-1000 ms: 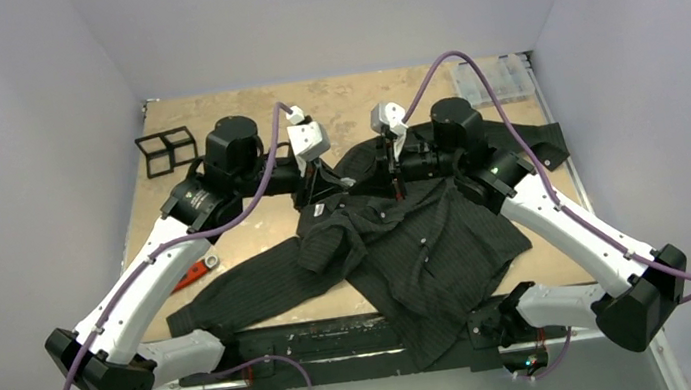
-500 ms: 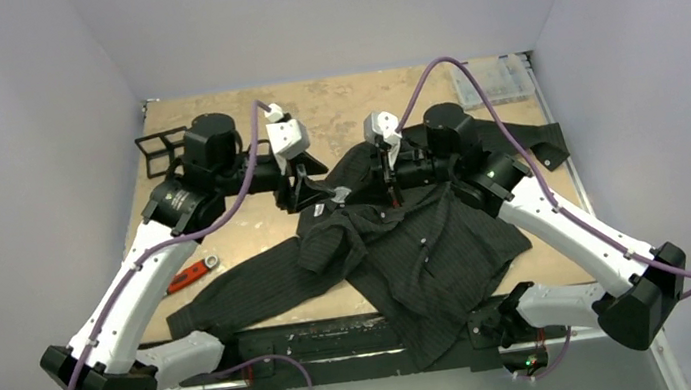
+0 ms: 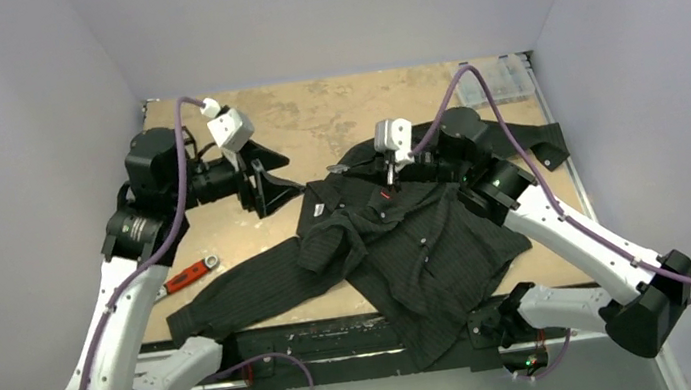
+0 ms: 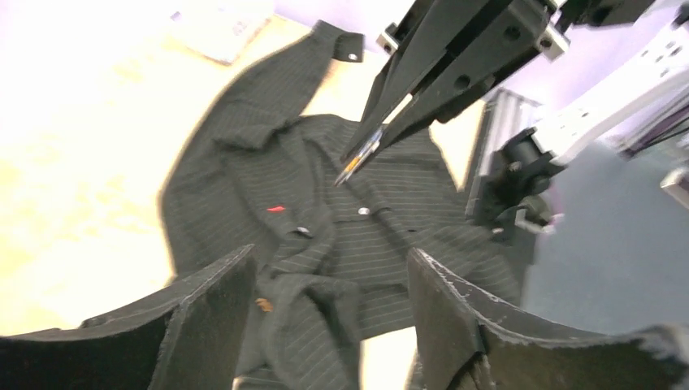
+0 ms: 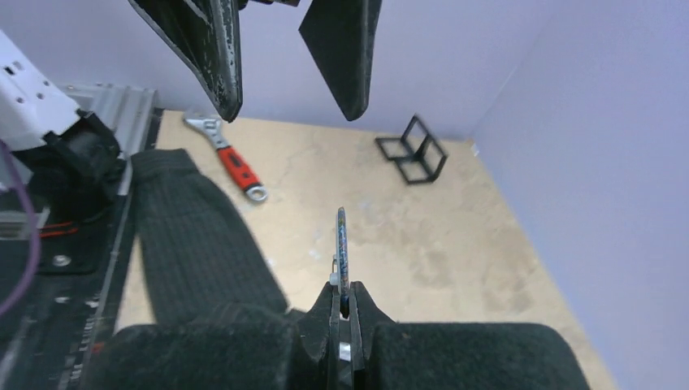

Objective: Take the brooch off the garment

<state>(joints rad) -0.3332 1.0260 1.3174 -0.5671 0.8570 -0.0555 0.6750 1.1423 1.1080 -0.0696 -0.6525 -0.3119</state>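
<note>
The garment (image 3: 409, 247), a black pinstriped shirt, lies crumpled across the table's near middle; the left wrist view shows it (image 4: 244, 187) with small white buttons. My right gripper (image 3: 390, 181) hovers over its collar area, shut (image 5: 342, 296) on the brooch (image 5: 342, 252), a thin blue disc seen edge-on that sticks out beyond the fingertips. The left wrist view shows the brooch (image 4: 357, 158) pinched at those tips, clear above the cloth. My left gripper (image 3: 269, 180) stands open and empty (image 4: 329, 260), to the left of the garment, facing the right gripper.
A red-handled wrench (image 3: 189, 274) lies on the table left of the sleeve. A black wire cube frame (image 5: 414, 150) sits at the far left, largely hidden behind the left arm from above. A clear plastic box (image 3: 498, 79) rests at the back right.
My left gripper has opened and drawn back to the left, away from the collar. The right gripper stays shut on the brooch and has hardly shifted.
</note>
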